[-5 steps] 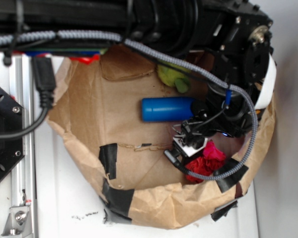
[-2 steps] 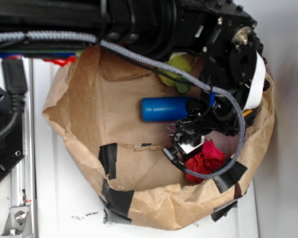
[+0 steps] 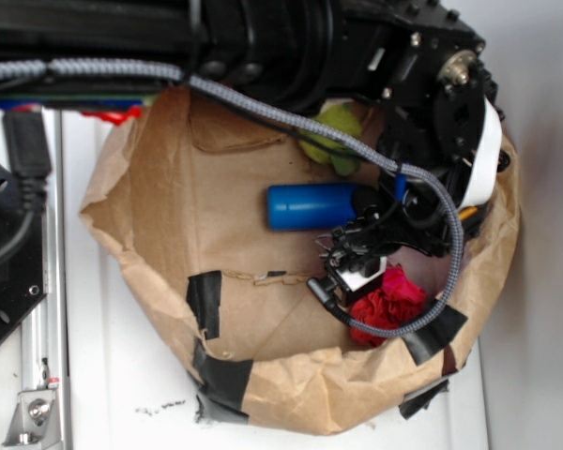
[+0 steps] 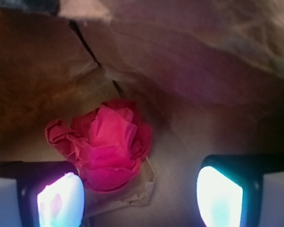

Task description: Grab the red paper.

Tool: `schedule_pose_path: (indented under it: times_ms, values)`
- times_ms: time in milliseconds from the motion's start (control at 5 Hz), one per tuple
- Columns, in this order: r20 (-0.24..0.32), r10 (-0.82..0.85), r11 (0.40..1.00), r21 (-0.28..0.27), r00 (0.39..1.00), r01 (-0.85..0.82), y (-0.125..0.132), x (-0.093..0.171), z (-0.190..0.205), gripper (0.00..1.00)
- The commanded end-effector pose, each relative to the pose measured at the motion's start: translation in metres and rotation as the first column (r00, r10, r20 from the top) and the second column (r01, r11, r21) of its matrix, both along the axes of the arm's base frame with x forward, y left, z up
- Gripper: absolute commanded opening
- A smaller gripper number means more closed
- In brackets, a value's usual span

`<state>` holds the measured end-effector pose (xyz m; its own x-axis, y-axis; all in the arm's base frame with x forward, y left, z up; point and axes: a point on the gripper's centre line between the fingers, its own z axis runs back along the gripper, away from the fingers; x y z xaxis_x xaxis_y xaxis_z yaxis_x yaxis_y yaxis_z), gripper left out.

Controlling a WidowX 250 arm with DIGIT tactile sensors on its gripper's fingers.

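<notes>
Your gripper (image 4: pixel 139 189) hangs open, empty. Red paper (image 4: pixel 106 142) sits on the brown paper liner (image 3: pixel 169 187), ahead and off toward the left finger; no clear long axis. Shift left.

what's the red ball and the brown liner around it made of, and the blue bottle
Red paper: thin matte tissue-like paper, judging by its crumpled folds. Brown liner: dull kraft paper, creased and torn, patched with black tape. Blue bottle: smooth, slightly glossy, probably plastic, though the look leaves metal open.
</notes>
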<state>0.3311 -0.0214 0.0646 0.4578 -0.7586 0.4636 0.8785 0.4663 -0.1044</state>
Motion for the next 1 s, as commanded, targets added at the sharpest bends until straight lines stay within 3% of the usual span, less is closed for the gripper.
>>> schedule_pose_path:
  times_ms: [0, 400, 800]
  values:
    - [0.142, -0.055, 0.997, 0.053, 0.988, 0.048, -0.027, -0.006, 0.035, 1.0]
    - [0.169, -0.085, 0.994, 0.078, 0.982, 0.073, -0.043, -0.019, 0.04, 1.0]
    - [0.126, -0.088, 0.99, 0.125, 0.988, 0.072, -0.049, -0.039, 0.02, 1.0]
